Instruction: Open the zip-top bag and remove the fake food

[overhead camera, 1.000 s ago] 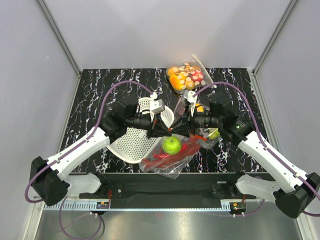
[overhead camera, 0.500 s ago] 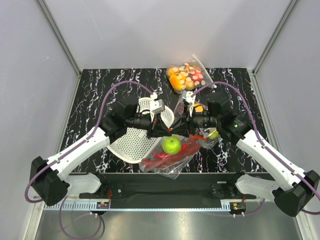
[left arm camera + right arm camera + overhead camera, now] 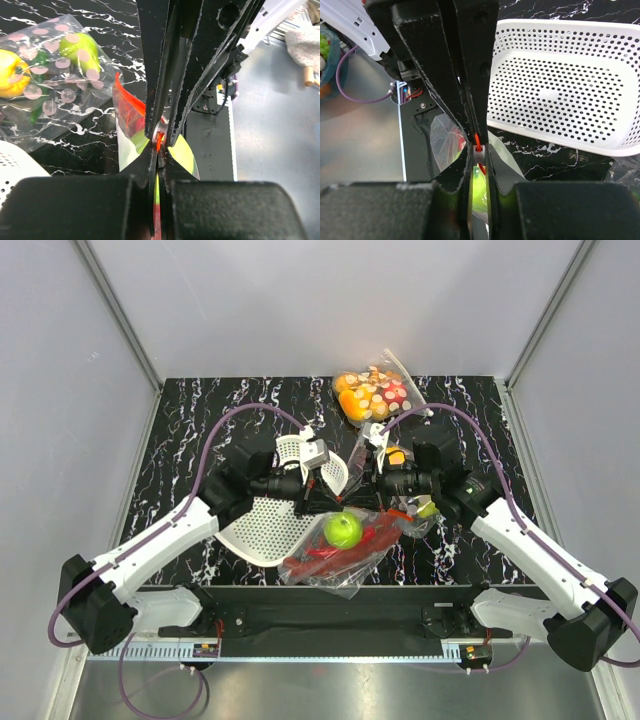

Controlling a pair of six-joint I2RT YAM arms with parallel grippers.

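Note:
The zip-top bag [image 3: 335,558] lies near the table's front edge, its mouth lifted between my two grippers. Through it I see the green apple [image 3: 343,530] and the red lobster [image 3: 362,544]; the red chili shows beside the apple. My left gripper [image 3: 322,502] is shut on the orange-red zip strip [image 3: 159,142], with its jaws pressed together [image 3: 159,154]. My right gripper [image 3: 357,498] faces it tip to tip and is shut on the bag's small white slider [image 3: 480,156], with its jaws narrow [image 3: 478,150]. Green apple colour shows between both pairs of fingers.
A white perforated basket [image 3: 262,525] lies to the left of the bag and also shows in the right wrist view [image 3: 560,85]. One polka-dotted fruit bag [image 3: 372,393] is at the back, another [image 3: 55,85] is under the right arm.
My right gripper has closed. The bag and the food have stayed in place.

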